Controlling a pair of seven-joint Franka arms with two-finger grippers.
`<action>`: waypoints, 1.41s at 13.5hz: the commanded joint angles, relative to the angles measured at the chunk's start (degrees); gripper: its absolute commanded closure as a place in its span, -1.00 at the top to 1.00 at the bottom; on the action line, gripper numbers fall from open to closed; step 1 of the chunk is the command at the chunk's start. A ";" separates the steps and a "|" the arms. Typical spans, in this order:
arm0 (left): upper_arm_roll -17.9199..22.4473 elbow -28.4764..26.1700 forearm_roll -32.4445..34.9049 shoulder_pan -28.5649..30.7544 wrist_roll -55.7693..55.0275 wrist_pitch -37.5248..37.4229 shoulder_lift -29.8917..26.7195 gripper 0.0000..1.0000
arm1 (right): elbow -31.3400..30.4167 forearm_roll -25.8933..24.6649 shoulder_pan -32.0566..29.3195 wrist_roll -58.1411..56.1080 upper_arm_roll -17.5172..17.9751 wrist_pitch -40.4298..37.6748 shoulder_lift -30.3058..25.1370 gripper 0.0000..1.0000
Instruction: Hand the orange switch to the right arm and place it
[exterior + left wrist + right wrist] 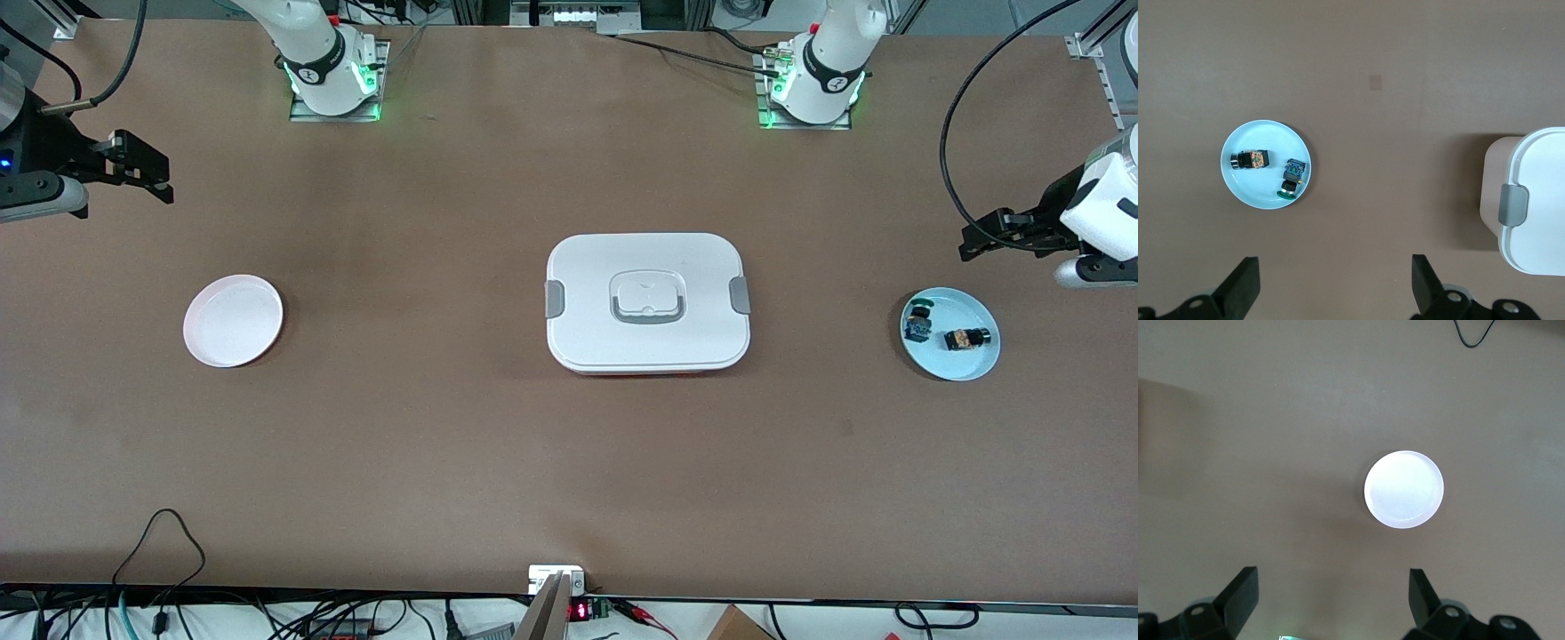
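The orange switch (pixel 965 339) lies on its side on a light blue plate (pixel 956 366) at the left arm's end of the table. It also shows in the left wrist view (pixel 1251 160) on that plate (pixel 1265 137). My left gripper (pixel 971 244) hangs open and empty over the bare table beside the plate; its fingers (pixel 1245 283) stand wide apart. My right gripper (pixel 158 178) is open and empty over the table at the right arm's end, its fingers (pixel 1241 590) wide apart.
A small blue-and-green switch (pixel 918 324) lies on the same blue plate, beside the orange one. An empty white plate (pixel 233 320) sits at the right arm's end. A white lidded container (pixel 647 302) stands mid-table.
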 commanded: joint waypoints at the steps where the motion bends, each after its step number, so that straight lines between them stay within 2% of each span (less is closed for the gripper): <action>1: -0.16 1.85 0.19 0.27 -0.03 -1.48 0.74 1.00 | 0.08 0.00 -0.53 0.28 0.18 0.26 -0.29 1.00; 11: -0.08 1.85 0.19 0.36 -0.12 -1.74 0.83 1.00 | 0.08 0.00 -0.53 0.19 0.01 0.26 -0.38 1.00; 19: -0.07 1.85 0.36 0.54 -0.03 -4.72 0.74 1.00 | 0.26 0.00 -0.53 -0.07 0.01 0.26 -0.38 1.00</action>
